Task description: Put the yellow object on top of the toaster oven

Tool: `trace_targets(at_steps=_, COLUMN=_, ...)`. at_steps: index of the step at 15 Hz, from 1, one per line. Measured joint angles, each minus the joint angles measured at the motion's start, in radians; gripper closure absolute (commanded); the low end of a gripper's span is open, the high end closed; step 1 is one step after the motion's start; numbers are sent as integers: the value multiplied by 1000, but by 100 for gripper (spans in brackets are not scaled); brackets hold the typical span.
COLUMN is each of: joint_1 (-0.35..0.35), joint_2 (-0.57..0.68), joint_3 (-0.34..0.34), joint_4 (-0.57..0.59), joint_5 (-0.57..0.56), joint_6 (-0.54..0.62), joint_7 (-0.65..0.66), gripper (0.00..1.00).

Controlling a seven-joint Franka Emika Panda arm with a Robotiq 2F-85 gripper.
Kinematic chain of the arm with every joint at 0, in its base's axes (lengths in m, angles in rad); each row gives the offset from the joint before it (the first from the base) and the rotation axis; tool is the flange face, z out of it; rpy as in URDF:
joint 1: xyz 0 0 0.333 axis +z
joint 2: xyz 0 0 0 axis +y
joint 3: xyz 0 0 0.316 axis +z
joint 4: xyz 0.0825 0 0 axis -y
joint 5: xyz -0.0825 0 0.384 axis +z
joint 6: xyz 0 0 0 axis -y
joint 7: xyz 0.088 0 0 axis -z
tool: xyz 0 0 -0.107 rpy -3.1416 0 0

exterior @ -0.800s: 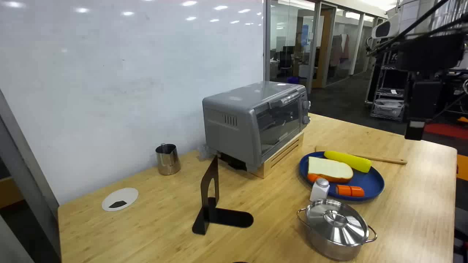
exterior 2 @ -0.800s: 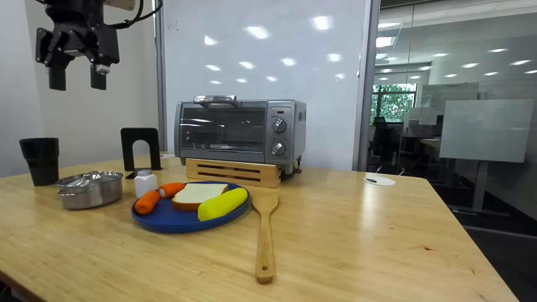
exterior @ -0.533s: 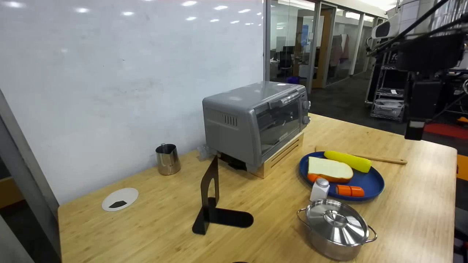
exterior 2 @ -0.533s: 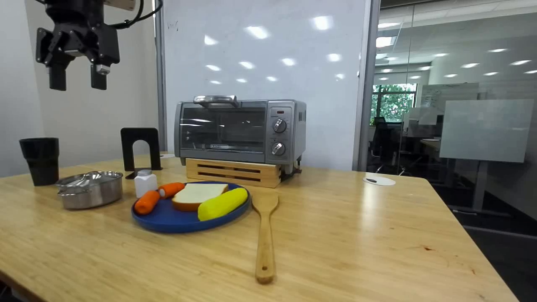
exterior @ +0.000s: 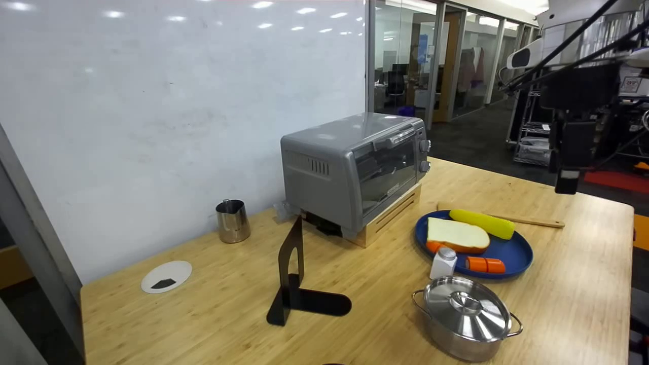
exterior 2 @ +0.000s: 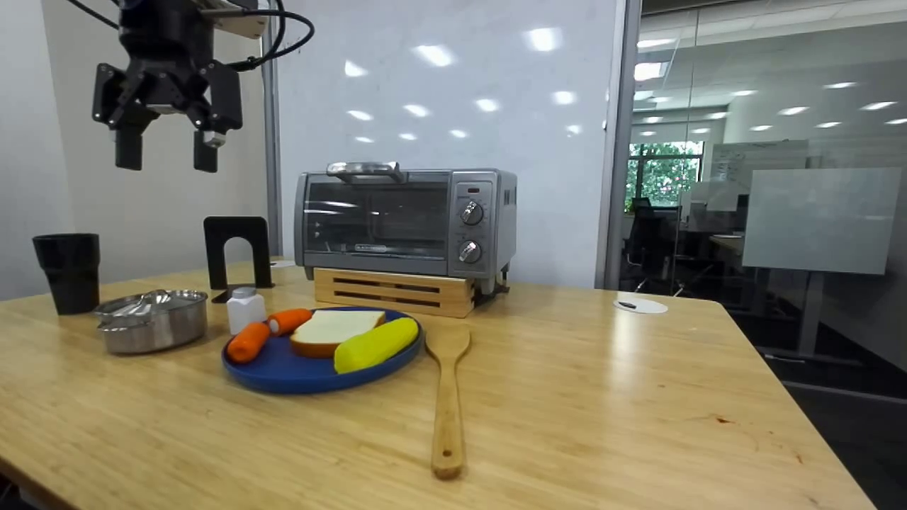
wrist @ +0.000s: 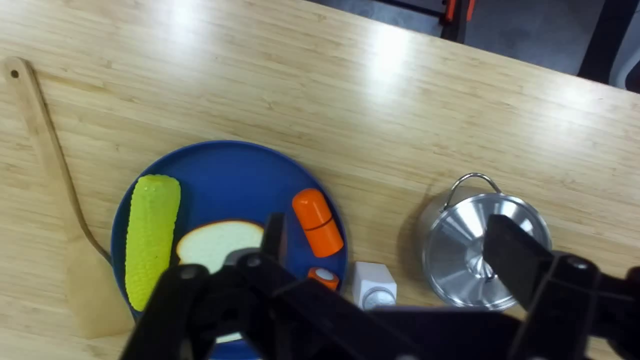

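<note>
wooden table (exterior 2: 602, 397): yellow corn (exterior 2: 375, 345) on a plate (exterior 2: 297, 384), below and aside from the gripper (exterior 2: 167, 157), spread wide.

A corn cob (wrist: 151, 240), a bread slice (wrist: 216, 243) and carrot pieces (wrist: 318, 220) are being carried by a blue plate (wrist: 235, 175); a lidded pot (wrist: 456, 247) is being partly hidden by the parted hand (wrist: 386, 237).
</note>
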Motion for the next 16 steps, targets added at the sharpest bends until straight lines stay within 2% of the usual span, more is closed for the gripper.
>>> trace_targets(at_steps=5, joint_1=-42, joint_2=91, joint_3=-66, joint_4=-13, joint_5=-54, joint_6=179, joint_7=-76, gripper=0)
trace_targets(at_steps=10, joint_1=-59, joint_2=203, joint_3=-77, joint_4=-21, joint_5=-59, joint_6=351, joint_7=-86, gripper=0)
trace_targets(at_steps=13, joint_1=-54, joint_2=265, joint_3=-74, joint_4=-20, joint_5=-52, joint_6=389, joint_7=-98, gripper=0)
trace_targets(at_steps=16, joint_1=-49, joint_2=324, joint_3=-75, joint_4=-18, joint_5=-6, joint_6=389, joint_7=-169, gripper=0)
